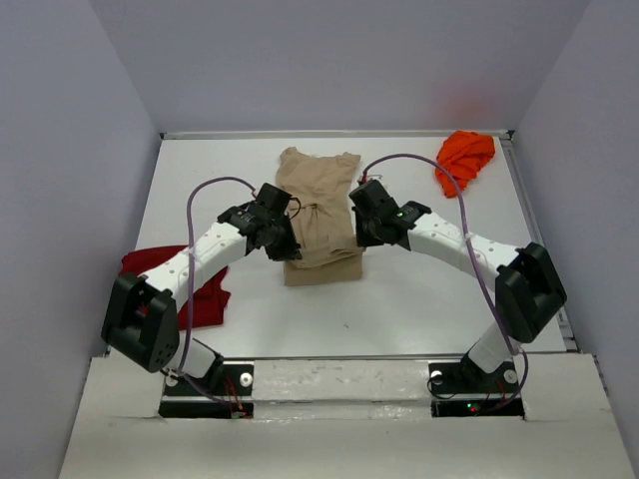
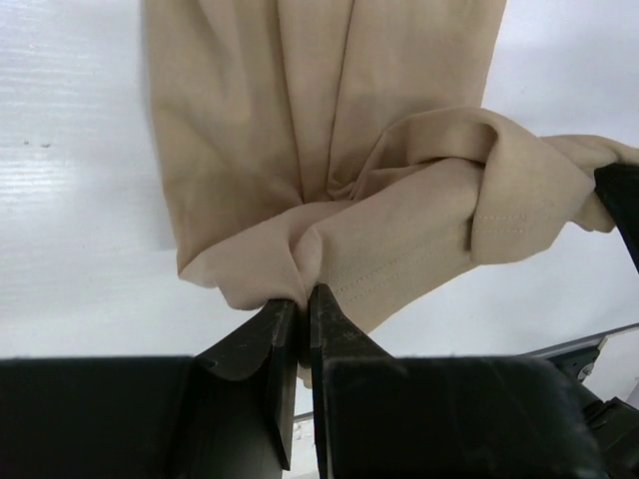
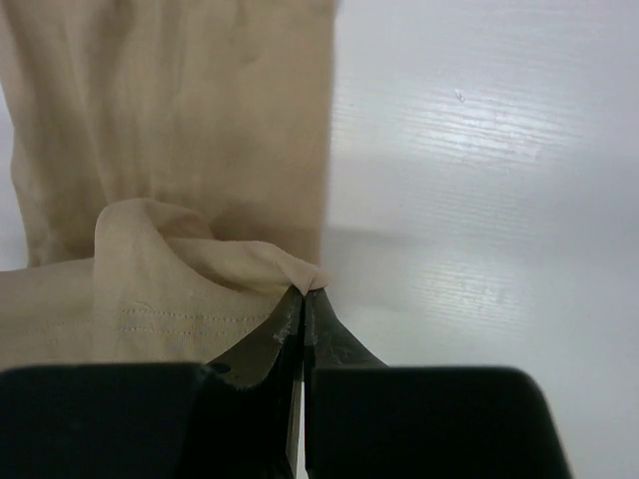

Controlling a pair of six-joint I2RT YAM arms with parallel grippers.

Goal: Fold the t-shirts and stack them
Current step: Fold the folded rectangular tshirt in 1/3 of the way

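Mid-table, the tan shirt lies as a long narrow strip running away from the arms, its near end lifted. The left gripper is pinching a bunched fold of that near edge. The right gripper has its jaws pressed together on a thin corner of the same edge. The 2 grips sit side by side, 1 at each side of the strip.

Step in hand looks like folding the near end over toward the far end. To do it well:
- move both arms at the same height and pace so the edge lands square;
- pull the grips slightly apart first, since the cloth between them sags and twists in the left wrist view;
- lay the edge flat before letting go; which end has the collar is hard to tell.

The red shirt sits crumpled near the left arm's base, and the orange shirt in the far right corner of the table. Both are unfolded and well apart from the tan one.
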